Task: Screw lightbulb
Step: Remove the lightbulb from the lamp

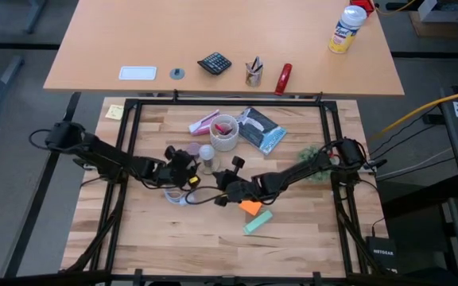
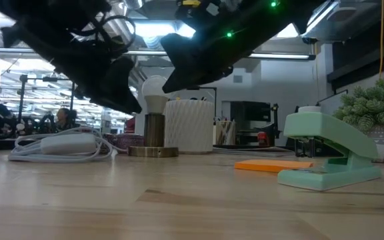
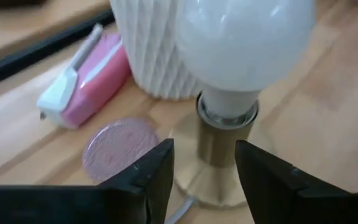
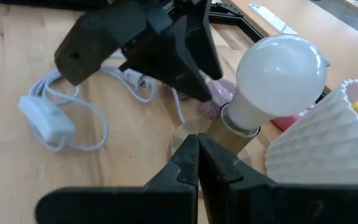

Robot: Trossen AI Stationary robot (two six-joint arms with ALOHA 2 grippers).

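White lightbulb [image 4: 281, 78] showing matte over brass socket [image 3: 221, 140], white cup [image 2: 189, 125] wearing ribbed zigzag pattern, stapler [image 2: 329, 152] showing mint green, notepad [image 2: 272, 165] glowing orange.

We lose the lightbulb's [image 3: 241, 43] crown past the left wrist view's edge, and beyond the right gripper in the low view its side hides.

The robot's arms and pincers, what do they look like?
Both arms are dark, jointed and slim, with black cables looping alongside. The left pincer has two matte black, blunt, wedge-shaped fingers. The right pincer has the same black tapered fingers. Small green indicator lights glow on one arm in the low view.
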